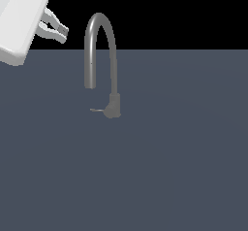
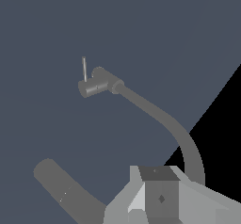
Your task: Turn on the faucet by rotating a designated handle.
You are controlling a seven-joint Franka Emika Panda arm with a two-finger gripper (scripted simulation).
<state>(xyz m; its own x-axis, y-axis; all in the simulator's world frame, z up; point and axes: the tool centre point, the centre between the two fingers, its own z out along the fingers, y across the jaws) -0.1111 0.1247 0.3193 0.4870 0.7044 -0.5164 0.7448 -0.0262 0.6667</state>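
**Gripper hangs high beside the spout, holding nothing**

The gripper point(image 1: 62, 32) sits near the top of the exterior view's left, its two fingers point(image 1: 50, 17) closed together with nothing between them. It is well apart from the handle and off to the side of the arch. The faucet point(image 1: 101, 62) stands upright on the flat grey surface point(image 1: 169, 167), its thin gooseneck rising from a short thick base. The handle point(image 1: 97, 110) is a small lever jutting from that base toward the exterior view's left, low near the surface. In the wrist view, the handle point(image 2: 84, 68) shows as a thin pin beside the base.
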